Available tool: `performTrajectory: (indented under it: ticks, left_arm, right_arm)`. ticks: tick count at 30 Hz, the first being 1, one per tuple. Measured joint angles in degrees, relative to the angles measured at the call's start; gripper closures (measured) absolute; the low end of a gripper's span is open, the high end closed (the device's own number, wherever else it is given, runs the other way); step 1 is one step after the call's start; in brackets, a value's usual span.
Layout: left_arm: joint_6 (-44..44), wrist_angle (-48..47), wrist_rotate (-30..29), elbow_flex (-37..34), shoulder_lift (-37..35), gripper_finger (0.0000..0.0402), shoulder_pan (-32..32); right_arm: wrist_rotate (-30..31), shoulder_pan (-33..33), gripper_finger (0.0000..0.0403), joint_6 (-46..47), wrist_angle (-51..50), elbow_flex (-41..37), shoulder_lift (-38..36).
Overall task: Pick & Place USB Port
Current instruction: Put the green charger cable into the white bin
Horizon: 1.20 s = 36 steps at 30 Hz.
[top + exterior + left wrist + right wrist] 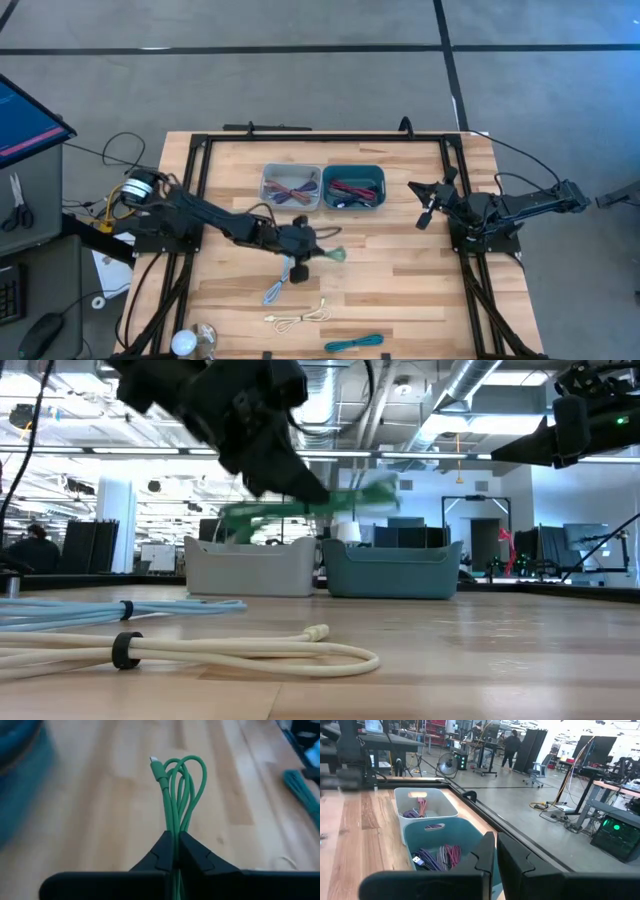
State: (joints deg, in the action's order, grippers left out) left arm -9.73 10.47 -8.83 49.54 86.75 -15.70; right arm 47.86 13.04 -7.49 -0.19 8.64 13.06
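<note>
The left fingers (176, 851) are clenched on a coiled green USB cable (179, 790), its loops and pale plug sticking out ahead of them. In the low view the cable hangs clear of the wooden bench (400, 270), near the bench's middle, just short of the two bins. So the pick looks done; the carry and drop are left. The grey plastic bin (291, 187) holds tangled purple and orange cables; the teal plastic bin (353, 187) touching it holds red, pink and blue ones. A pale blue cable (274, 290), a cream cable (298, 318) and a teal cable (354, 343) lie loose toward the bench's near edge. The right fingers (496, 851), pressed together and empty, wait by the right edge.
</note>
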Motion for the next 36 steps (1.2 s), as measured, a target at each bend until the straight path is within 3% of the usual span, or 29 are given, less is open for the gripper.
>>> performTrajectory:
  ticks: [5, 12, 26, 36]
  left_arm:
    - [6.6, -6.1, -6.3, 0.0, -7.4, 0.0392, 2.2]
    - [13.9, -9.9, -9.5, 0.0, -13.4, 0.0392, 9.2]
    - [12.3, -16.0, -9.6, -2.5, -14.2, 0.0392, 24.9]
    - [7.5, -14.9, -8.5, -9.2, -14.2, 0.0392, 28.9]
  right_arm:
    - [0.0, 0.0, 0.039, 0.0, 0.0, 0.0, 0.0]
    - [0.0, 0.0, 0.039, 0.0, -0.1, 0.0, 0.0]
    - [0.1, 0.0, 0.039, 0.0, -0.2, 0.0, 0.0]
    - [0.1, 0.0, 0.039, 0.0, -0.2, 0.0, 0.0]
